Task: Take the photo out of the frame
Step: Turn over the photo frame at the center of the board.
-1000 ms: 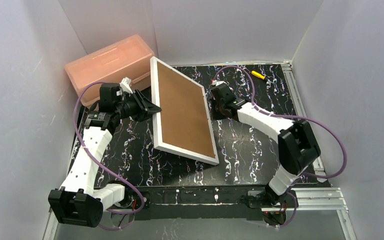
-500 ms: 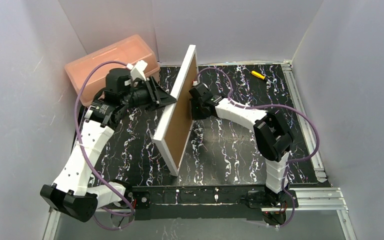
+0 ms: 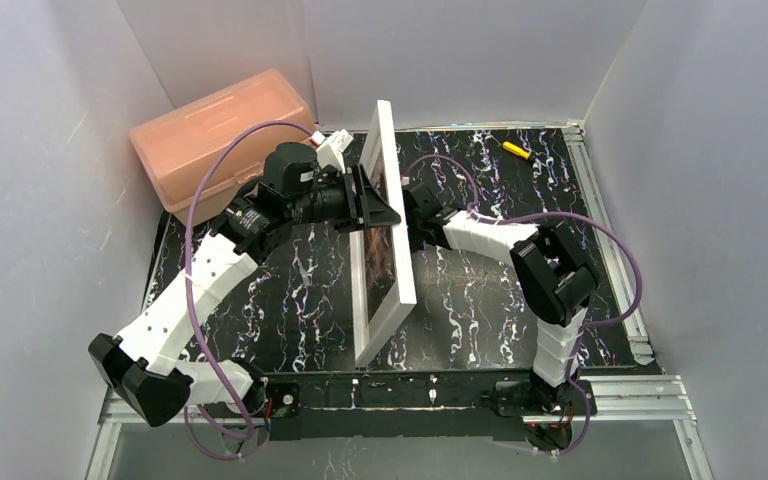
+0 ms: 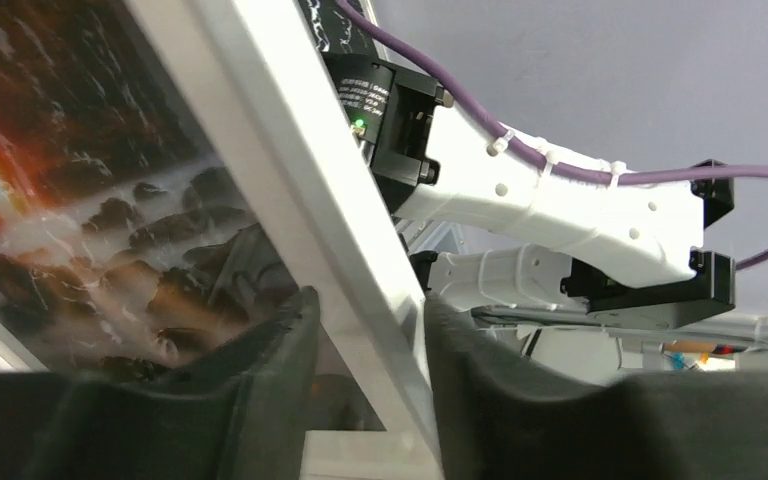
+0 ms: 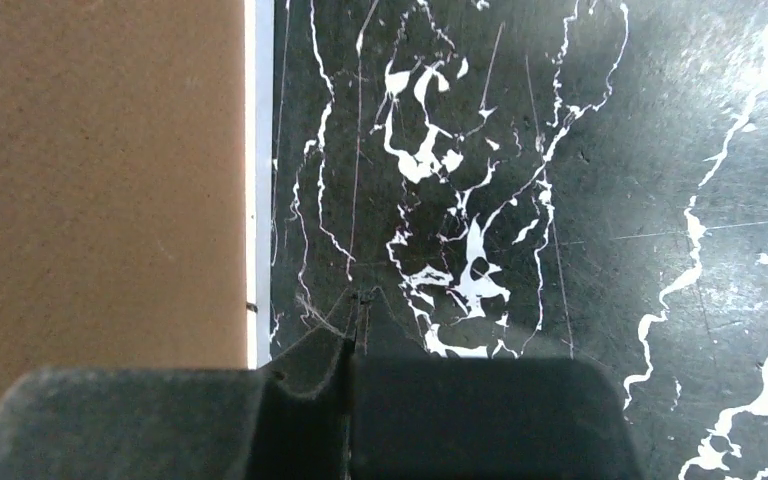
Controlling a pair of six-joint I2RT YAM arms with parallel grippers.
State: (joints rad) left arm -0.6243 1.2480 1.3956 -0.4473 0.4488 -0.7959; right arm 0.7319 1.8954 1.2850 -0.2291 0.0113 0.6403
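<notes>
The frame (image 3: 385,150) stands on its long edge in the middle of the table, nearly upright, with its glazed front turned left. The photo (image 3: 375,260) shows in it as dark rock. My left gripper (image 3: 370,208) is opening around the frame's white border (image 4: 290,180), one finger at each face. Close beside that gripper lies the photo (image 4: 80,200), with its orange glow. My right gripper (image 3: 418,213) is shut and empty just behind the frame. In the right wrist view it (image 5: 355,330) sits low over the table beside the brown back (image 5: 100,180).
A pink plastic box (image 3: 222,125) stands at the back left, close behind my left arm. A small yellow object (image 3: 516,150) lies at the back right. A metal rail (image 3: 600,200) runs along the table's right edge. Grey walls enclose three sides.
The frame has swung up from lying back-up to standing on edge, front now facing left. My left gripper moved right with it; the right gripper shifted left behind the back.
</notes>
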